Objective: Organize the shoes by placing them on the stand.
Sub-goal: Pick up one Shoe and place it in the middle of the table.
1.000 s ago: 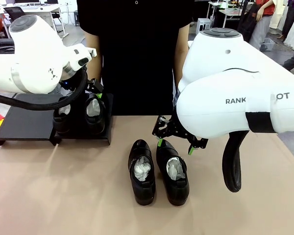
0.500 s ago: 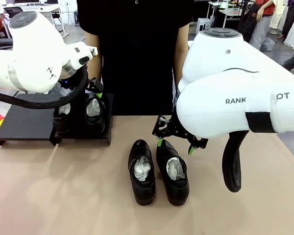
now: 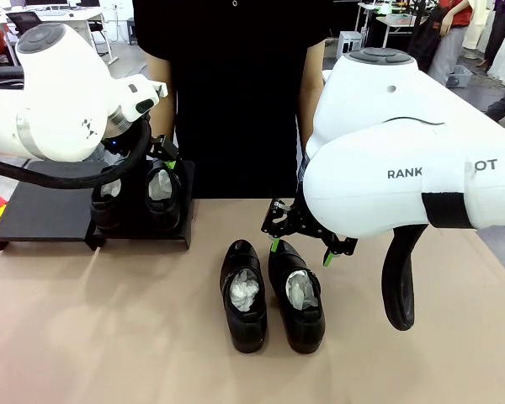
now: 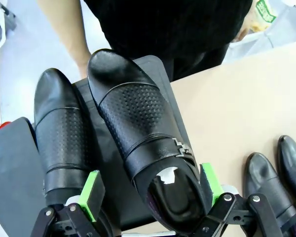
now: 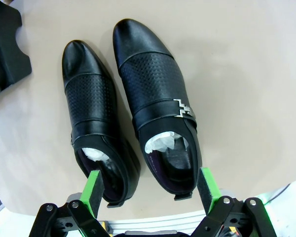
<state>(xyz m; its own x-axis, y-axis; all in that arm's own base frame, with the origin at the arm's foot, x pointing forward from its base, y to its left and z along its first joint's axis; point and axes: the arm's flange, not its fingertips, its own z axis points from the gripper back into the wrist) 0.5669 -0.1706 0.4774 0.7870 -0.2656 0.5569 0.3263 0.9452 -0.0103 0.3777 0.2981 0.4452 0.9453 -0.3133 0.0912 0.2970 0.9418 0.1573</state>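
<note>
Left pincer: the left pincer (image 4: 152,186) stood released, jaws spread wide around the heel end of the right stand shoe (image 4: 138,113); one green pad (image 4: 209,181) sat just beside that heel's outer side; the other pad stood in the gap toward the left stand shoe (image 4: 61,133); it gripped nothing.
Right pincer: the right pincer (image 5: 149,187) hung released at the heel ends of the two shoes on the bench; one pad lay over the heel opening of the left bench shoe (image 5: 89,103); the other stood just outside the heel of the right bench shoe (image 5: 153,84); it held nothing.
Stand: the stand (image 3: 42,215) – flat, matte black – lay along the far left part of the bench (image 3: 109,337).
Shoes on the stand: two glossy black dress shoes sat side by side at the stand's right end, toes toward the person (image 3: 236,84); both had perforated vamps; the right one showed a metal buckle on its strap.
Shoes on the bench: the other two lay side by side near mid-bench, close together, to the right of the stand and apart from it; their heels faced the right pincer; white paper stuffing (image 5: 165,143) showed in both openings; the right one carried a buckle.
Person: in a black top, standing at the far edge – arms hanging down.
</note>
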